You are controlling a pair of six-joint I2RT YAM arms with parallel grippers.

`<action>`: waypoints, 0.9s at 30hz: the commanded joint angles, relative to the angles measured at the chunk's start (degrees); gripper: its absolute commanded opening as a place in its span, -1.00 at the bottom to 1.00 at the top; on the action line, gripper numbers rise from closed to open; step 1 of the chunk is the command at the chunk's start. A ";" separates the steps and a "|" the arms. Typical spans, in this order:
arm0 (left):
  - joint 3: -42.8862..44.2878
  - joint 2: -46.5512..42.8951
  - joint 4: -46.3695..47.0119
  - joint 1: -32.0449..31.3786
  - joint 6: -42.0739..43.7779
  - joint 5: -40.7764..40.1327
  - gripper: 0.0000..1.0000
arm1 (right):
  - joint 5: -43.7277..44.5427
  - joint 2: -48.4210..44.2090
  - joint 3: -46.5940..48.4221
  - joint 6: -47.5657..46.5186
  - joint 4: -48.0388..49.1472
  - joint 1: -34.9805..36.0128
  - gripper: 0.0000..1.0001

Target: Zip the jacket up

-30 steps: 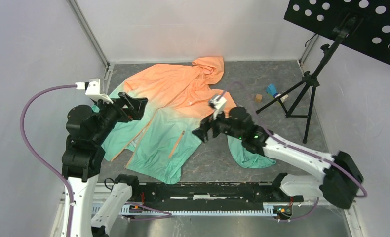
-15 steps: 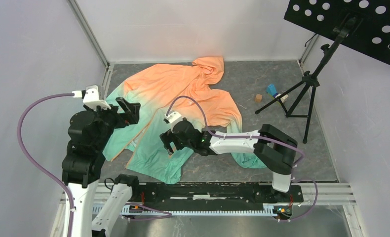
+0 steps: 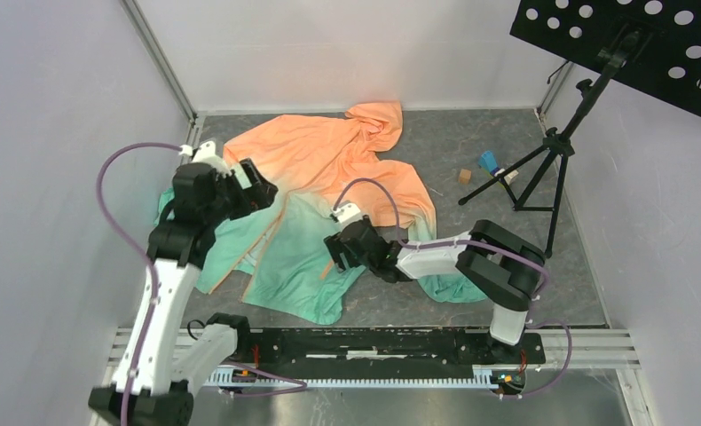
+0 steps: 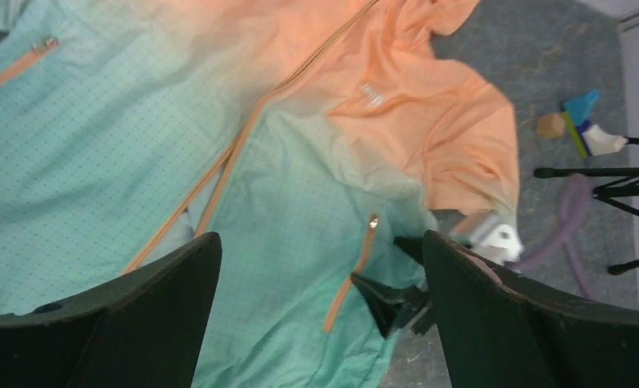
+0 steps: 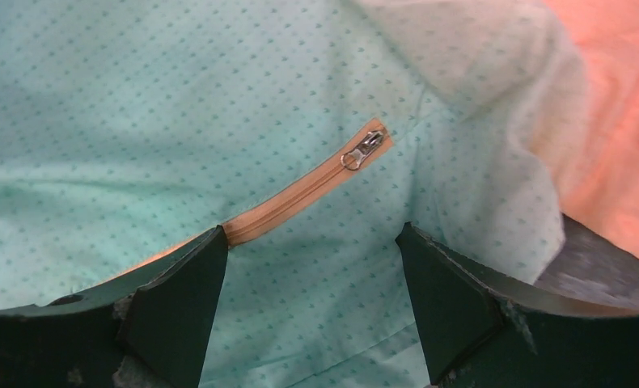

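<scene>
Well, jacket point(image 3: 329, 164) lies spread mid-worktop point(image 3: 436, 133), hood twd 12, hem twd 6. L fingers point(image 4: 138, 315) and R fingers point(image 5: 179, 307) gape wide, holding nothing. Fabric looks thin, floppy, prob slippery: pinch beside front zipper point(image 4: 243, 137) at hem.

My top camera looks down from high behind; both wrist cameras face the jacket point(image 3: 320, 169), the right much closer, sharing its pocket zipper point(image 5: 316, 190).
</scene>
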 commanded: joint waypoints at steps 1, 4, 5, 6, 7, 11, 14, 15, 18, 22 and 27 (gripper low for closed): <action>0.22 9.50 2.77 1.30 -5.26 -1.90 0.99 | 0.38 -2.99 -7.47 1.06 0.09 -4.05 0.69; 0.04 16.03 5.75 3.58 -6.26 0.58 0.99 | -2.15 -4.17 -10.80 0.03 1.95 -7.64 0.70; -0.11 17.82 6.69 4.15 -6.50 0.64 0.99 | -3.09 -4.24 -11.02 -0.69 1.94 -8.84 0.70; -0.18 20.13 7.72 4.77 -6.47 0.89 0.99 | -3.58 -4.33 -10.93 -1.42 1.67 -9.90 0.71; 0.12 22.59 7.93 5.49 -6.71 1.43 0.99 | -3.48 -4.72 -10.92 -1.92 1.23 -10.80 0.72; -0.27 29.33 9.32 9.24 -6.79 8.83 0.99 | -4.39 -6.10 -11.17 -5.71 1.23 -15.64 0.76; -1.92 29.86 9.47 9.40 -4.24 10.79 0.99 | -5.21 -6.39 -9.05 -9.83 -2.11 -18.05 0.85; -2.63 29.62 9.71 9.32 -2.74 12.76 0.99 | -5.59 -6.66 -8.63 -11.48 -2.83 -18.33 0.90; -4.31 28.65 7.03 8.21 1.11 16.11 0.99 | -7.71 -8.37 -7.33 -13.07 -5.09 -18.21 0.96; -7.64 24.86 4.05 2.25 3.71 16.53 0.99 | -10.92 -14.89 -6.56 -13.33 -7.28 -15.68 0.96; -10.67 22.94 1.64 -3.10 6.01 11.72 0.71 | -12.27 -19.81 -2.95 -12.96 -12.93 -12.64 0.96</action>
